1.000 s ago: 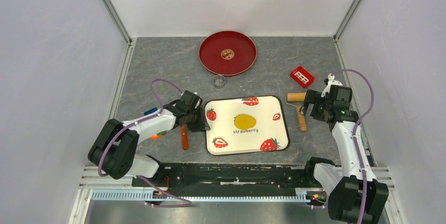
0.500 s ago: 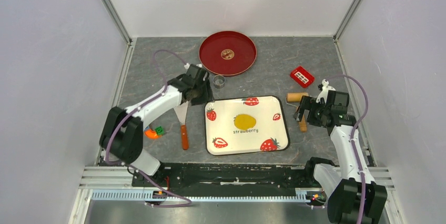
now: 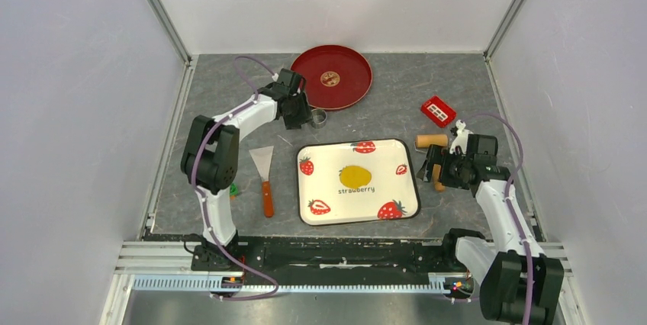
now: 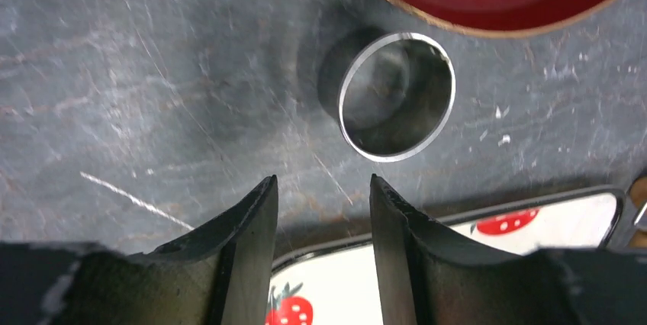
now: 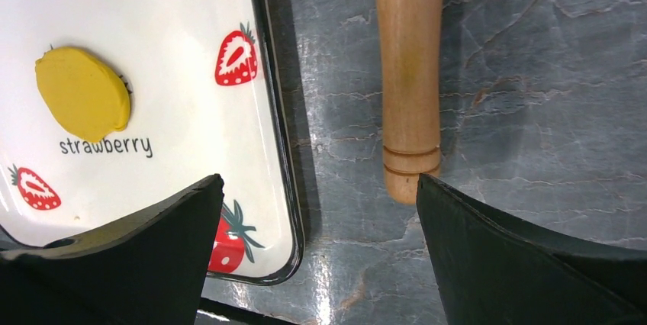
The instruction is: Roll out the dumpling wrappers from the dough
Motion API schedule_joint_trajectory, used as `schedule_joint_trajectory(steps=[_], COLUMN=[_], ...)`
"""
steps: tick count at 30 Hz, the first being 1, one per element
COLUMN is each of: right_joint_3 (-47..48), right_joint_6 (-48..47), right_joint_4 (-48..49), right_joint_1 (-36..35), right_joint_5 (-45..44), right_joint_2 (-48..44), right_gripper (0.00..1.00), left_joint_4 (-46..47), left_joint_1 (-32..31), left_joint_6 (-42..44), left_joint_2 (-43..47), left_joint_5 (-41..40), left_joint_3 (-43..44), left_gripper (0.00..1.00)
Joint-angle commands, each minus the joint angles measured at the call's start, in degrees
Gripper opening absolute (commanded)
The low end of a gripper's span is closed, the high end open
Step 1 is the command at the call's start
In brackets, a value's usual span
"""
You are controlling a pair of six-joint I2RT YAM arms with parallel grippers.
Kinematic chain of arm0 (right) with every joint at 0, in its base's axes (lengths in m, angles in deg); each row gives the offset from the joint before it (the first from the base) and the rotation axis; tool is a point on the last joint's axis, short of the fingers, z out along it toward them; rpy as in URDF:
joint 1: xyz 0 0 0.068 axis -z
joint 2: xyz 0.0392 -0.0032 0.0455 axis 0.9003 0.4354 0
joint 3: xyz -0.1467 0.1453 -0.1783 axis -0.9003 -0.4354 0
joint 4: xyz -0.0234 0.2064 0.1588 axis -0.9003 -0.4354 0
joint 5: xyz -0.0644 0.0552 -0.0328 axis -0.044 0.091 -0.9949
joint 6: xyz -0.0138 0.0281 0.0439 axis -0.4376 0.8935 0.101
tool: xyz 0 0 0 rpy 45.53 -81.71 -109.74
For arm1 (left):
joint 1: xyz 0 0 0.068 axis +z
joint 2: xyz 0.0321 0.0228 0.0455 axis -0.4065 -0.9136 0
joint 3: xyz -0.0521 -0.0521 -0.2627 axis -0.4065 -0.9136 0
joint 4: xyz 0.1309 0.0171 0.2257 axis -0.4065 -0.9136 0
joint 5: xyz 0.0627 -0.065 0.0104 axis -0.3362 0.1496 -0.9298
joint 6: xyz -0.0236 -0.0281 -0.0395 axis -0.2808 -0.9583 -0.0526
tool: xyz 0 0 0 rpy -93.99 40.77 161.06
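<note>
A flat yellow dough piece (image 3: pixel 355 177) lies in the middle of the strawberry tray (image 3: pixel 328 197); it also shows in the right wrist view (image 5: pixel 82 93). I see no cut wrapper disc. My left gripper (image 3: pixel 305 115) is open and empty, its tips (image 4: pixel 322 180) just short of a metal ring cutter (image 3: pixel 319 117) (image 4: pixel 357 104) beside the red plate. My right gripper (image 3: pixel 439 168) (image 5: pixel 319 180) is open wide and empty, over the end of the wooden rolling pin's handle (image 5: pixel 410 73). The pin's roller (image 3: pixel 432 140) lies right of the tray.
The red plate (image 3: pixel 347 65) stands at the back, with a small gold-brown round mark at its centre (image 3: pixel 329 78). A scraper with an orange handle (image 3: pixel 265 180) lies left of the tray. A small red box (image 3: pixel 438 111) sits at the back right.
My left arm swung from beside the scraper up to the ring cutter near the red plate. My right gripper moved slightly forward and left over the rolling pin handle.
</note>
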Motion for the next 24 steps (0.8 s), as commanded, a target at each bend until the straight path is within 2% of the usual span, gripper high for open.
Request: schedule_joint_trajectory(steps=[1,5,9,11,13,16,24], right_joint_3=[0.5,1.1,1.1,1.0,0.9,1.2,2.3], right_joint_6=[-1.0,-1.1,-1.1,-1.2,-1.2,-1.2,-1.4], right_joint_4=[2.0,2.3,2.2,2.1,2.2,2.1,1.3], right_joint_1=[-0.9,-1.5,-2.2,-2.4,-2.5,-2.8,-3.7], right_joint_5=[2.1,2.4,2.4,2.3,2.3,2.0,1.1], right_joint_2=[1.3,2.0,2.4,2.4,2.5,2.7,2.8], right_gripper=[0.98,0.98,0.98,0.98,0.98,0.98,0.98], left_joint_4=[2.7,1.2,0.3,-0.1,-0.7,-0.9,-1.8], left_joint_1=[1.7,2.2,2.2,2.2,2.2,2.2,1.8], left_joint_6=[-1.7,-0.9,-0.5,-0.2,0.1,0.7,3.1], left_joint_2=[-3.5,-7.8,-10.7,-11.4,-11.8,-11.3,-2.9], left_joint_5=[2.6,3.1,3.5,3.3,2.8,2.4,1.6], left_joint_3=[4.9,9.9,12.9,13.5,13.8,13.2,9.3], left_gripper=[0.52,0.51,0.43,0.36,0.19,0.03,0.02])
